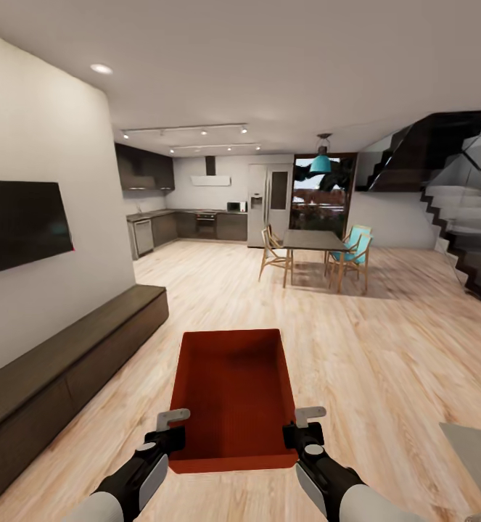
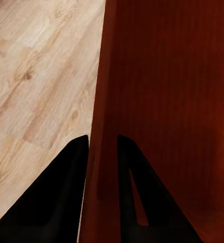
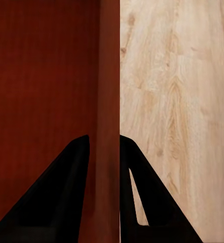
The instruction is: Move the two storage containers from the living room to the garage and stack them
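I hold one orange-red storage container [image 1: 233,391] in front of me above the light wood-plank floor of the living room. My left gripper [image 1: 173,429] is shut on its left wall near the near corner, and my right gripper [image 1: 299,426] is shut on its right wall. In the left wrist view the thin wall [image 2: 103,101] runs between the two black fingers [image 2: 66,187]. In the right wrist view the wall [image 3: 108,91] is likewise clamped between the fingers [image 3: 66,187]. The bin is empty. The second container is out of view.
A long dark low cabinet [image 1: 59,370] runs along the left wall under a black TV [image 1: 19,225]. Ahead stand a dining table with chairs [image 1: 316,250], a kitchen [image 1: 196,217] and a staircase [image 1: 458,225] at right. A grey edge [image 1: 476,449] shows at lower right.
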You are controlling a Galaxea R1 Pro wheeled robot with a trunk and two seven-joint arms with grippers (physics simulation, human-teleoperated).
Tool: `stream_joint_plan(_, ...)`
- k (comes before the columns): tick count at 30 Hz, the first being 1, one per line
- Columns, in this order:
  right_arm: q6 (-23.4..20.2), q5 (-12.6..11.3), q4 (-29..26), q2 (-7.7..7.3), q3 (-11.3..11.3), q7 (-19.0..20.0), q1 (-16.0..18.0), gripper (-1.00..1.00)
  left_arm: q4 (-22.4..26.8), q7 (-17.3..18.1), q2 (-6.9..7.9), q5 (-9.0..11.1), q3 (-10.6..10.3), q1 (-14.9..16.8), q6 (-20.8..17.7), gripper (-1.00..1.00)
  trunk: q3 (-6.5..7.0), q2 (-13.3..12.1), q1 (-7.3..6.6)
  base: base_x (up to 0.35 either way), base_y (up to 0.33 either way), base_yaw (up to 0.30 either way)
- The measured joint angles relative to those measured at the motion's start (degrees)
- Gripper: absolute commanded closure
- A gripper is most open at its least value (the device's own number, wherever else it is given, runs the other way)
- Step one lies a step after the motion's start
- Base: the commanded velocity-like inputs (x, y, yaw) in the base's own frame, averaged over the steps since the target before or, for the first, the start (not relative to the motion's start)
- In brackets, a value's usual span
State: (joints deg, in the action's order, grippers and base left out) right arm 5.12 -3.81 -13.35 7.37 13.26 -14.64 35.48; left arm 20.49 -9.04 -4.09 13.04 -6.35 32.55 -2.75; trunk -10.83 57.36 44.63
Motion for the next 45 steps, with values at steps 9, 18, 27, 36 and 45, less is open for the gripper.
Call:
stream_joint_plan(9,0.0,0.0,0.0,0.01,0.0,0.0,0.0,1.00,0.0,0.1,0.05,0.0,0.0,0.0,0.0,1.00,0.00,0.0,0.00,0.323,0.000,-0.287)
stream_joint_plan(18,0.0,-0.2,0.1,0.02,0.1,0.0,0.0,1.00,0.0,0.2,0.05,-0.1,0.1,0.0,-0.1,1.00,0.00,0.0,0.00,0.323,0.000,-0.287)
stream_joint_plan(27,0.1,-0.2,0.1,0.03,0.1,0.0,0.0,1.00,0.1,0.2,0.08,-0.1,0.1,0.0,-0.1,1.00,0.00,0.0,0.00,0.322,0.000,-0.228)
stream_joint_plan(36,0.1,-0.3,0.1,0.04,0.1,0.1,0.0,1.00,0.1,0.2,0.12,0.0,0.0,0.0,-0.1,1.00,0.00,0.0,0.00,0.322,0.000,-0.011)
stream_joint_plan(45,-0.1,-0.2,0.1,0.04,0.1,0.1,0.0,1.00,0.0,0.3,0.13,0.0,0.1,0.0,-0.1,1.00,0.00,0.0,0.00,0.323,0.000,0.000)
